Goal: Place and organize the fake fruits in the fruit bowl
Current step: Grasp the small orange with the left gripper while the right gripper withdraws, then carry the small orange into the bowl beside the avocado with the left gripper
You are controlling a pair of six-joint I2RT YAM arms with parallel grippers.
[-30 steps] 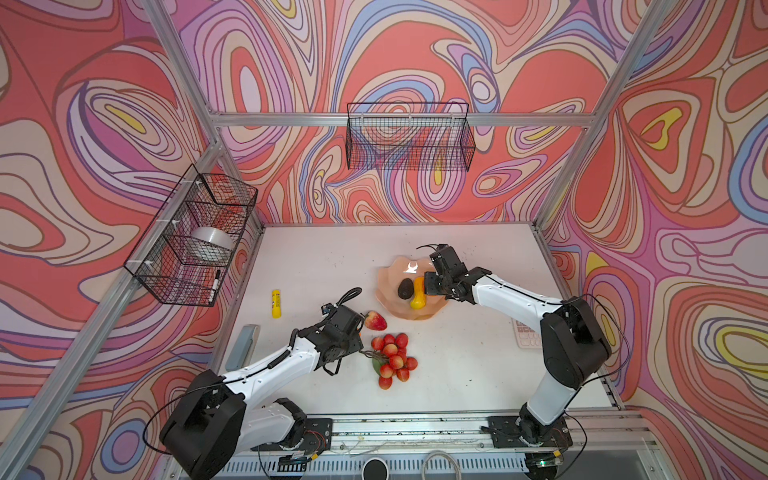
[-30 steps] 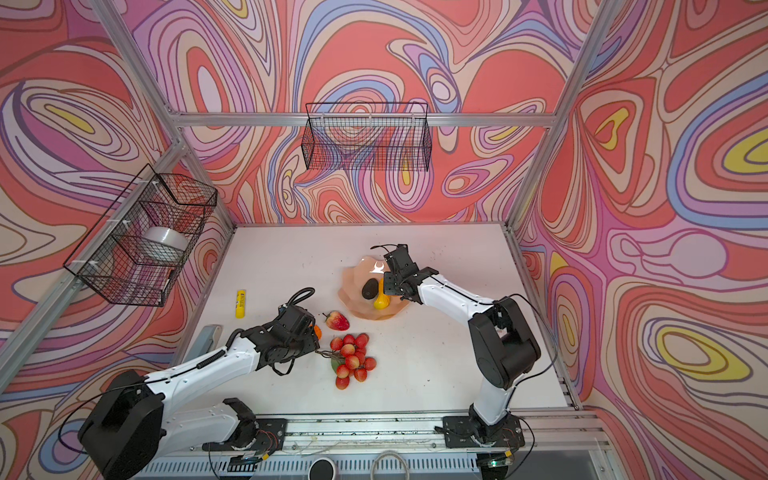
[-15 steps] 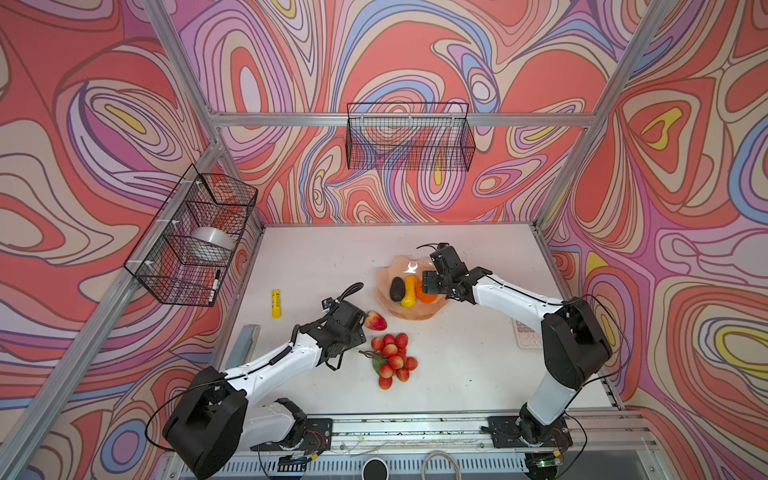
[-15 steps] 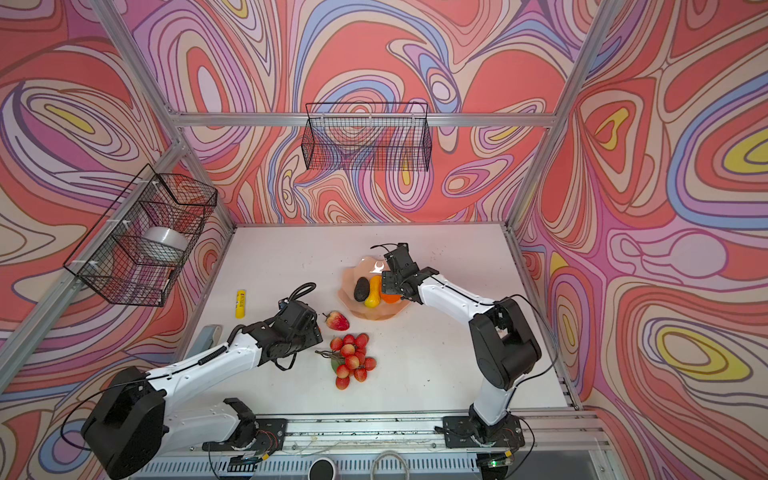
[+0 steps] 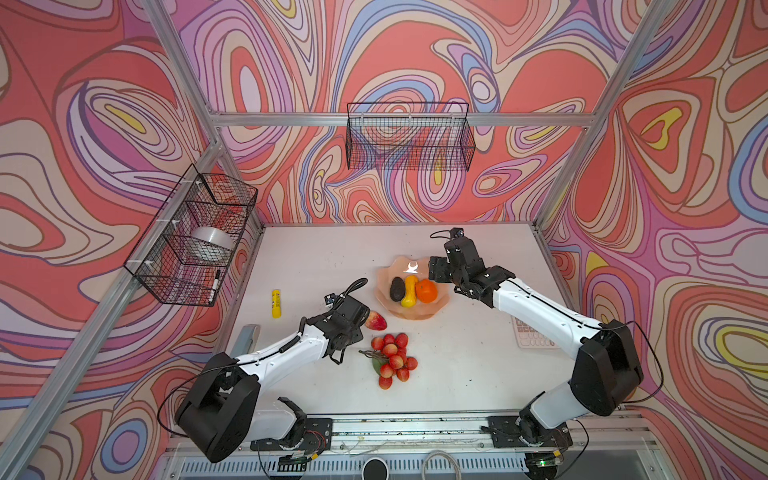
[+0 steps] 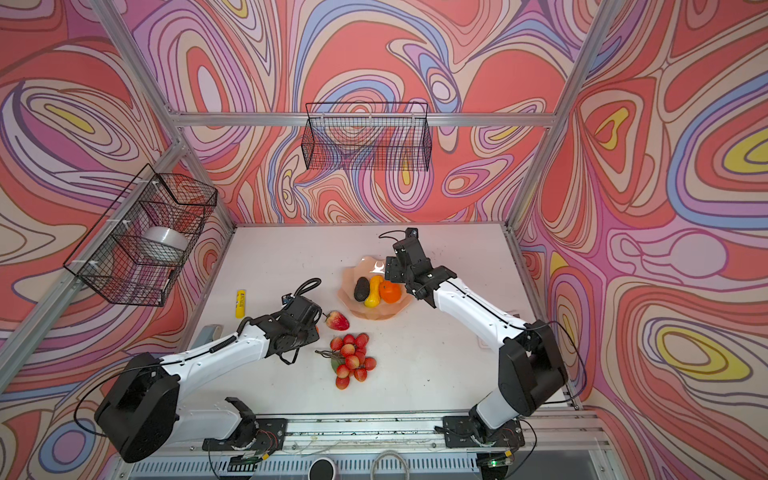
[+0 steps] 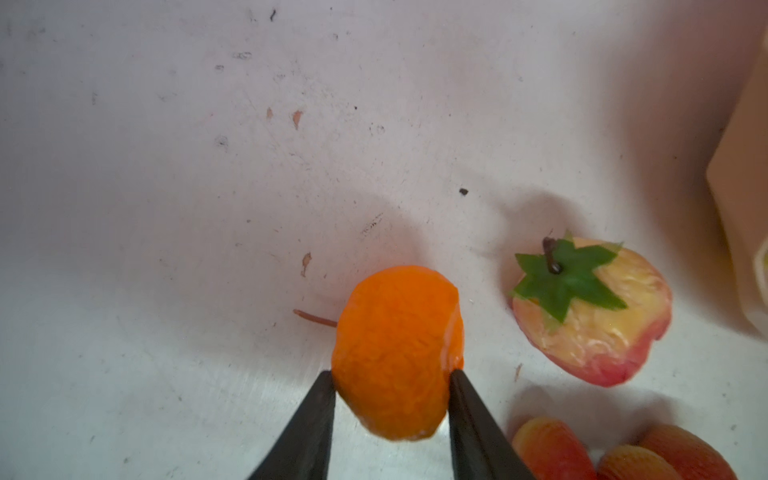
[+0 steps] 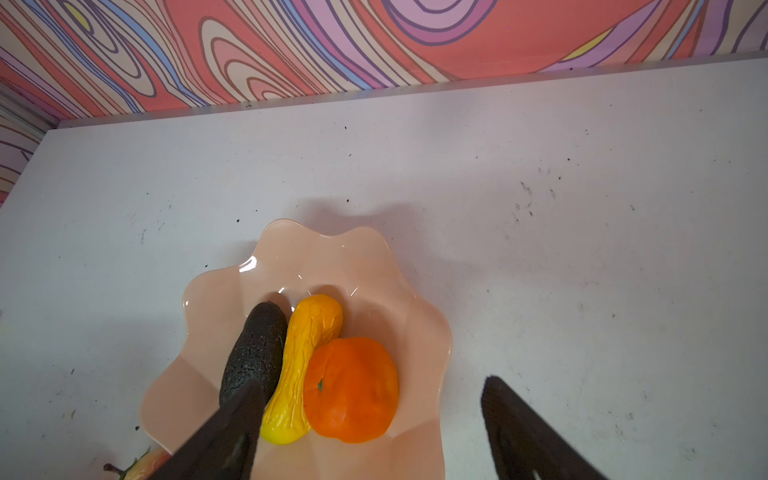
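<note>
Orange and wrinkled, a small plastic orange is pinched between the two black fingers of the left gripper. It sits low over the white tabletop, just beside a red-and-yellow plastic strawberry with a green leafy cap. A bunch of red plastic berries with a leaf lies near. The peach-pink scalloped fruit bowl holds a dark avocado, a yellow-orange elongated fruit and a large orange, side by side and touching. The right gripper hovers above the bowl with its fingers spread wide, holding nothing.
</note>
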